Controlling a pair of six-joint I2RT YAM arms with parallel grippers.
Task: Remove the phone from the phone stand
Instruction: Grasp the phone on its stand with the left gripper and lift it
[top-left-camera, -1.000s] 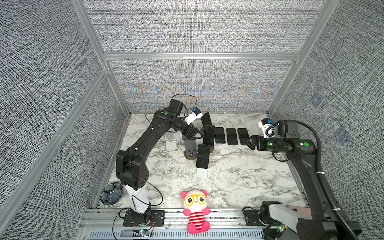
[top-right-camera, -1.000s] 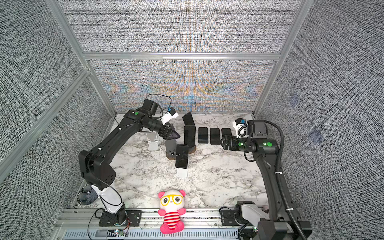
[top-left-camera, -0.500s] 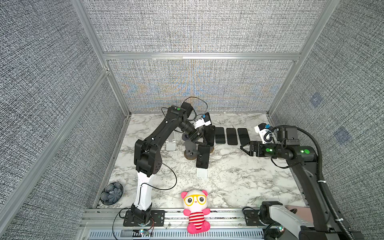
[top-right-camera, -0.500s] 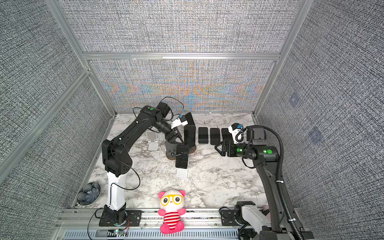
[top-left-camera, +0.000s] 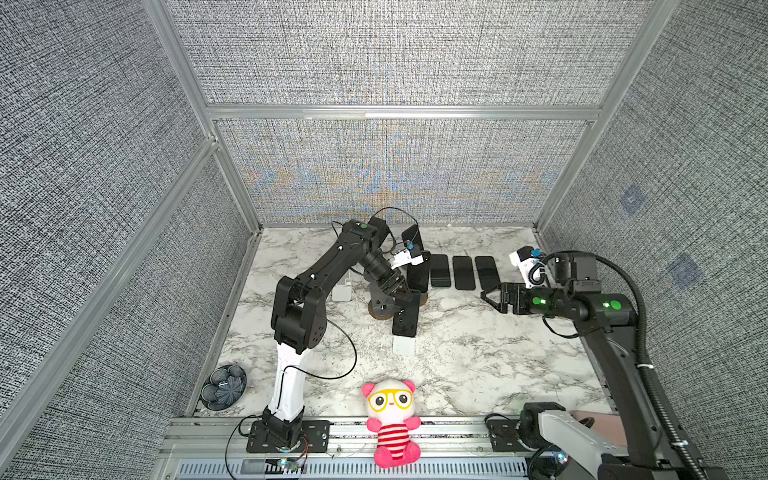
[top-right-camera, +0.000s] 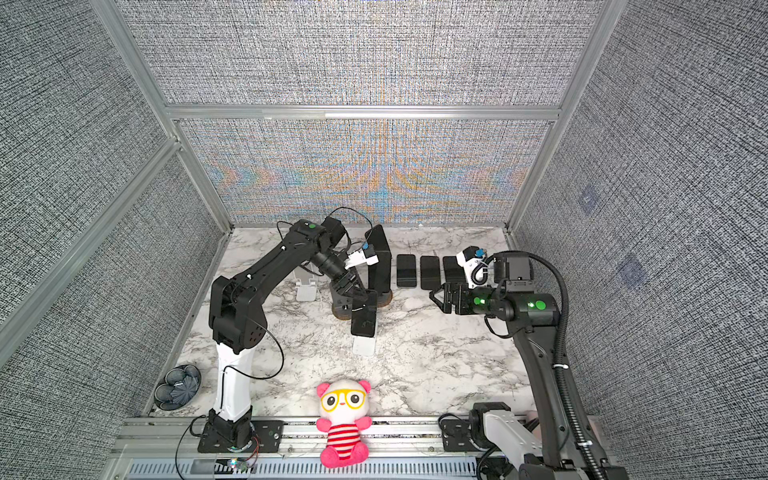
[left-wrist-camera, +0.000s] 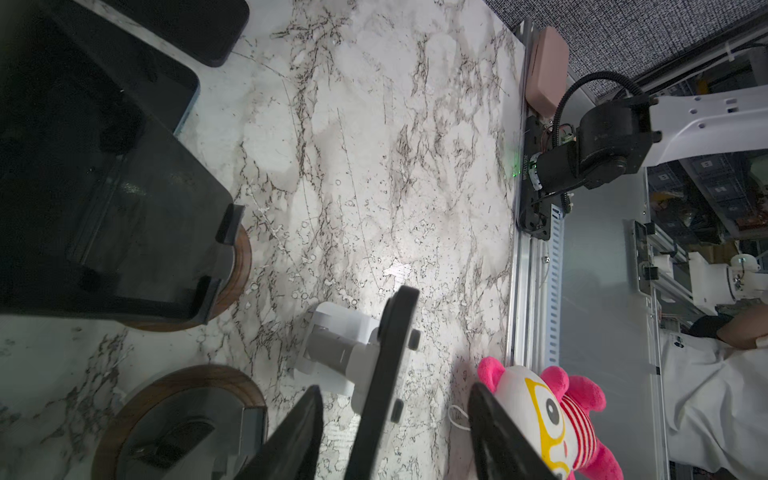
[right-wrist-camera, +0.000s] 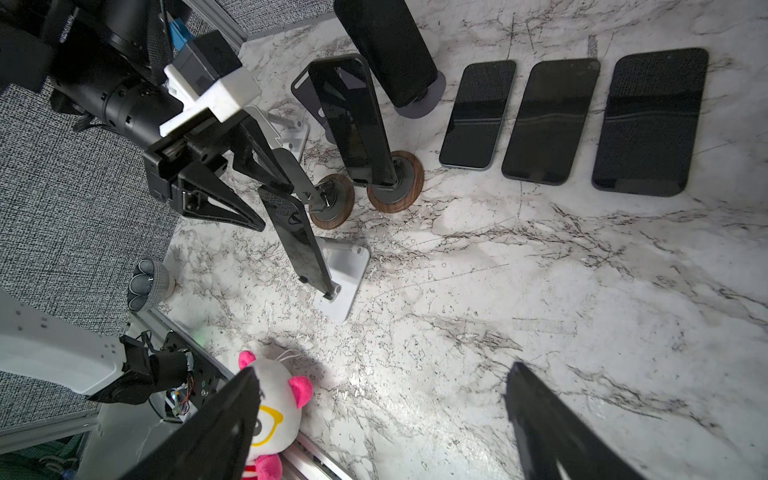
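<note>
A black phone leans on a white phone stand near the table's middle. My left gripper is at its upper end, open. In the left wrist view the phone shows edge-on between the fingers of the left gripper, with a gap on each side. In the right wrist view the left gripper straddles the top of the phone. My right gripper hangs open over bare marble at the right, holding nothing.
Behind the white stand are an empty wood-based stand and two more phones on stands. Three phones lie flat at the back right. A small white stand, a plush toy and a dark bowl are also here.
My left arm swung forward from the back stands and brought its gripper around the top of the phone, its jaws narrowing. My right gripper shifted slightly left and stayed open.
</note>
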